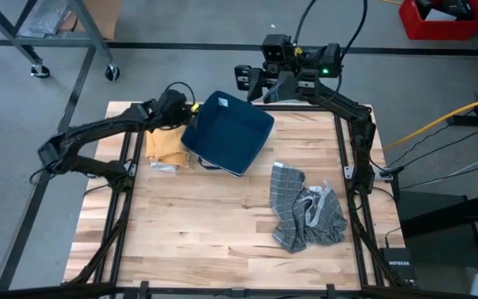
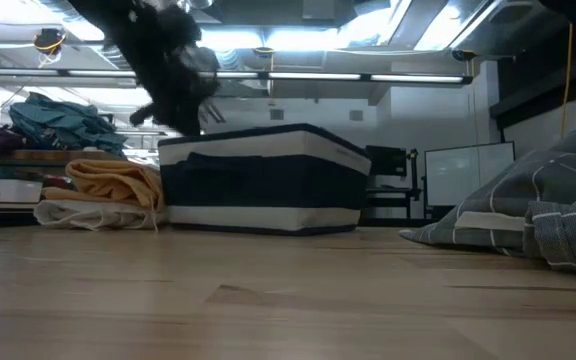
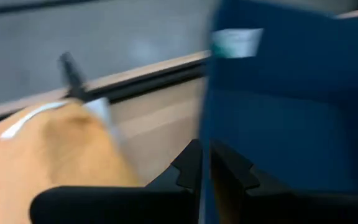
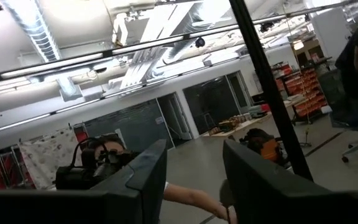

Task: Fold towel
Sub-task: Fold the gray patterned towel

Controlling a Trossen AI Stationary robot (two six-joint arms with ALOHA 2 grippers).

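A crumpled grey checked towel (image 1: pixel 305 208) lies on the table's right near part; it also shows in the low view (image 2: pixel 528 220). A dark blue fabric bin (image 1: pixel 226 133) with a white base band stands at the far middle (image 2: pixel 258 180). A yellow towel (image 1: pixel 166 143) lies on a white cloth left of the bin. My left gripper (image 1: pixel 182 112) is at the bin's left far corner, shut and empty. My right gripper (image 4: pixel 194 180) is open, held high over the far edge and away from the towels. My left gripper (image 3: pixel 205 171) passes over the blue bin's side wall (image 3: pixel 209 124) at its top edge near the left far corner, its fingers closed together. It reaches in from the table's left side. The bin's base rests on the table (image 2: pixel 268 225).
The yellow towel (image 2: pixel 118 185) and the white cloth (image 2: pixel 78 212) lie right beside the bin. Bare wood stretches across the near half of the table (image 1: pixel 197 232). Black frame rails run along both sides. A red crate sits on the floor beyond the far right corner (image 1: pixel 438 18).
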